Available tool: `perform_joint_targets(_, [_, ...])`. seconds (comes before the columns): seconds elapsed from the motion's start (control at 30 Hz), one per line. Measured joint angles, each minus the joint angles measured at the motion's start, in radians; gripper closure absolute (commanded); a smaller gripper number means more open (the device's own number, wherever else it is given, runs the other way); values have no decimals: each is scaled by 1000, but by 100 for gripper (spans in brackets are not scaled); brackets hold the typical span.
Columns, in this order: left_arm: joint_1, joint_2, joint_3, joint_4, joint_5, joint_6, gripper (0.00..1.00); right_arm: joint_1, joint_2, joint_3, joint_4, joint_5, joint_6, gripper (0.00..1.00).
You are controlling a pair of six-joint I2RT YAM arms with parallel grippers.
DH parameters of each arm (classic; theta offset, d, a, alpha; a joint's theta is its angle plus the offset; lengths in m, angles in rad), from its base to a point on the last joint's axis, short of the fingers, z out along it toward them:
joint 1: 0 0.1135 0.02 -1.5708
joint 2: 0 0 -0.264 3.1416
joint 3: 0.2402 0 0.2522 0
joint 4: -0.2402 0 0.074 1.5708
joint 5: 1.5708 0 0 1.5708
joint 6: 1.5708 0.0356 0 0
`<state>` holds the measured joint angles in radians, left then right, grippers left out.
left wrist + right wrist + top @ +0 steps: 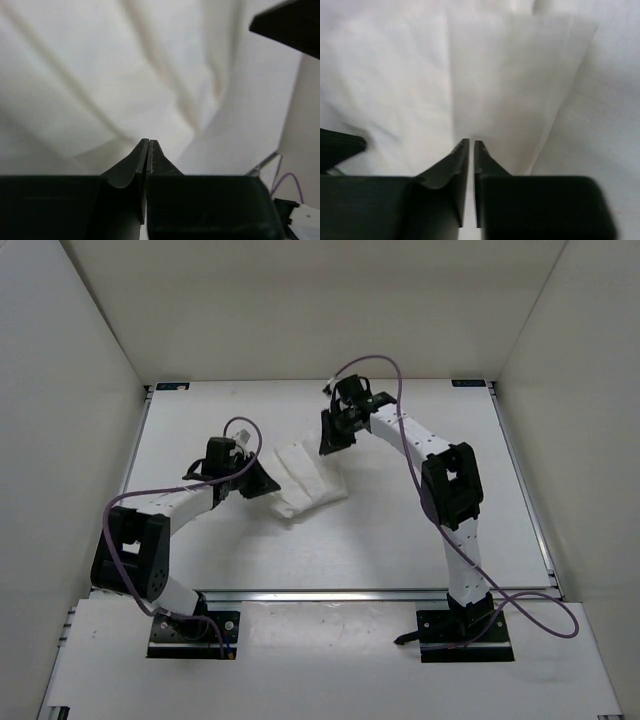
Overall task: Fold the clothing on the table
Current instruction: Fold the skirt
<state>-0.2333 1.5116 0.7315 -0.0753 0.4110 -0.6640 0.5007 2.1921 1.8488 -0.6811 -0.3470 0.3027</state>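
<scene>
We see the clothing (305,480) bunched on the table (420,540), with the left gripper (268,485) and right gripper (327,447) just beside it, both jaws shut. A tip dragging across could rumple it.

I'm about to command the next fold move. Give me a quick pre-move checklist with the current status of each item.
1. Clothing wholly on the table, away from its edges: ok.
2. Left gripper shut, at the clothing's left side: ok.
3. Right gripper shut, at the clothing's far right corner: ok.
4. Fabric pinched in either gripper: cannot tell. The closed tips hide it in both wrist views.
5. Grippers apart from each other: ok. The clothing lies between them.
6. Fold edges lined up: cannot tell. They are too small from above and too close in the wrist views.
</scene>
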Motion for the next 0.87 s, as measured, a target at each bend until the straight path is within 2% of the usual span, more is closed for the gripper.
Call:
perform_joint_targets(0.03, [-1,-5,35,-6,16,5,76,-5,0,58,-17,-11,-1,65])
perform_joint_targets(0.07, [-3,-13,71,-11,27,14,69,-10,0,109,-24,-20,4,49])
perform_joint_targets(0.13, [-2,-40,141,-27,40,36,44,-25,0,238,-45,-36,-6,36])
perform_joint_targets(0.2, [10,-87,200,-49,39,57,22,-42,-13,318,-45,-35,-15,27])
perform_joint_targets(0.37, [44,-209,263,-143,-37,154,1,-91,-121,286,-95,39,-52,23])
perform_joint_targets(0.47, [39,-246,266,-220,-110,222,1,-116,-213,170,-119,103,-75,21])
perform_joint_targets(0.57, [40,-305,228,-274,-149,271,1,-143,-343,-26,-113,156,-99,21])
perform_joint_targets(0.77, [46,-495,115,-344,-206,324,2,-223,-657,-480,-3,116,-88,18])
perform_joint_targets(0.8, [44,-525,97,-351,-211,327,1,-238,-723,-562,26,109,-82,21])
perform_joint_targets(0.87, [46,-570,63,-354,-212,327,1,-259,-822,-671,56,92,-69,20])
